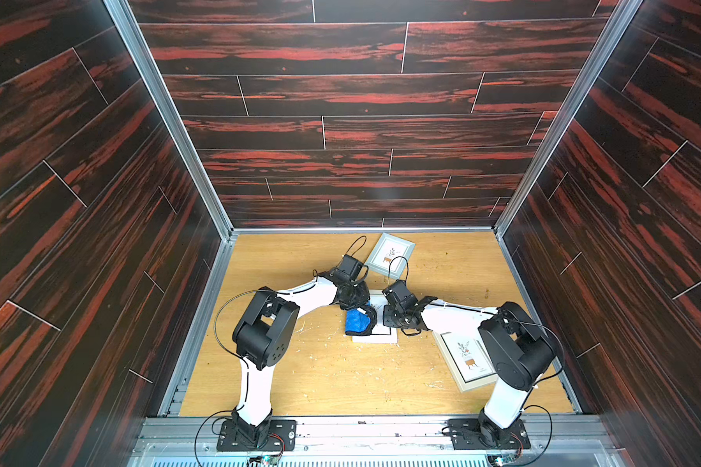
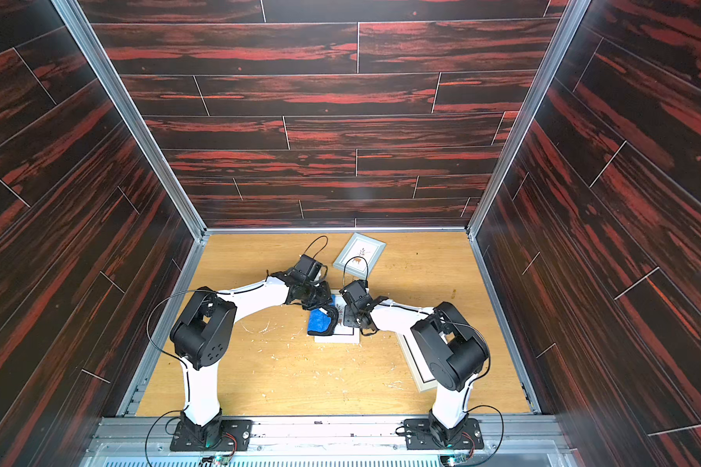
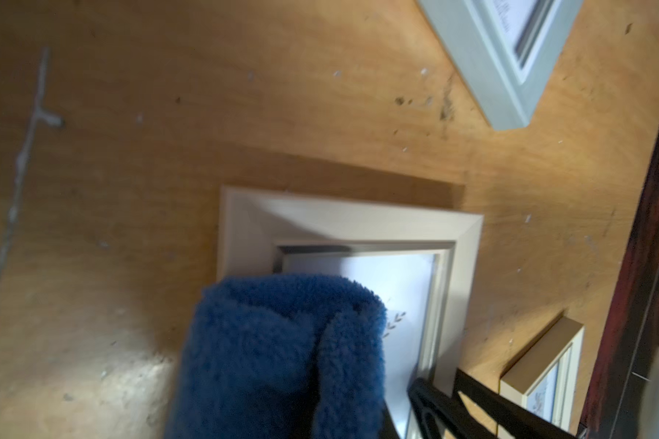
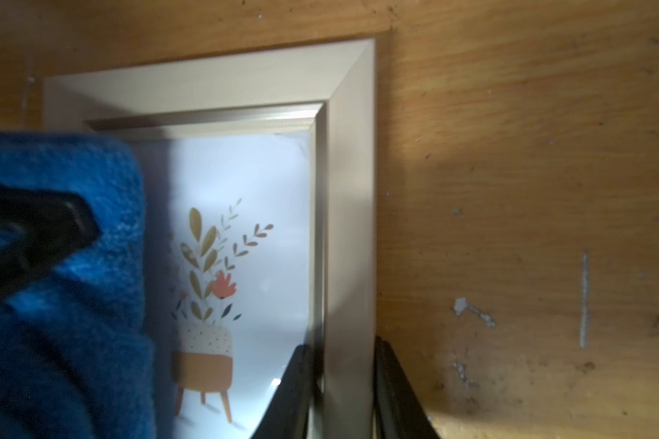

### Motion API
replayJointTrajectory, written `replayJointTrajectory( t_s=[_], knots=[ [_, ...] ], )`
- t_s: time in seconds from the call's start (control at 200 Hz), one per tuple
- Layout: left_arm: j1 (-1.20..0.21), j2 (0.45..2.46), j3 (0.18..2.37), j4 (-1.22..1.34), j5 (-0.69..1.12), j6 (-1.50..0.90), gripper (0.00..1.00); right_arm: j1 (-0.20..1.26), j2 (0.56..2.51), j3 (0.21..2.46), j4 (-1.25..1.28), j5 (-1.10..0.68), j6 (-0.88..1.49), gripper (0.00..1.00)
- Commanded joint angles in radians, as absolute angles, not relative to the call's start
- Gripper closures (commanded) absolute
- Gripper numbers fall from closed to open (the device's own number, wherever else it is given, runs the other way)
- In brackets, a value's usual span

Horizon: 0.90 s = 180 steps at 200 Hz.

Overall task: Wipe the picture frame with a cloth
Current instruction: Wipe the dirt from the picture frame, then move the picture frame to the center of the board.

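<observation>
In both top views the bright blue fluffy microfibre cloth and black wrists cover most of the central cream-bordered picture frame; the right arm's elbow hides part of the pale lower-right frame.

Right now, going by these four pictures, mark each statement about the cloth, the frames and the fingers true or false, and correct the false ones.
1. The left fingers hold the cloth. True.
2. The cloth is red. False: it is blue.
3. Three frames lie on the table. True: far frame, middle frame, near frame.
4. The right fingers hang clear of every frame. False: they clasp the middle frame's side rail.
5. The cloth is over the far frame. False: it is over the middle frame.
</observation>
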State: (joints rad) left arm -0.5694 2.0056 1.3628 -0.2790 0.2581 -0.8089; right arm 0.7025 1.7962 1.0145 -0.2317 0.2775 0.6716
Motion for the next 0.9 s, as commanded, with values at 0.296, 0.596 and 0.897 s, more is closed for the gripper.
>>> replayJointTrajectory(
  t_s=[0.296,0.596,0.897],
  knots=[
    [-0.621,1.758,1.030,-0.201,0.260,-0.787,1.00,0.649,1.838,1.038,-0.310,0.311,0.644,0.99],
    [-0.514,1.593,0.935,0.017,0.285,-0.793,1.00,0.491,1.764,0.973,-0.338,0.341,0.604,0.99],
    [-0.469,1.559,0.911,0.006,0.301,-0.773,1.00,0.319,1.789,0.982,-0.329,0.350,0.559,0.98]
  ],
)
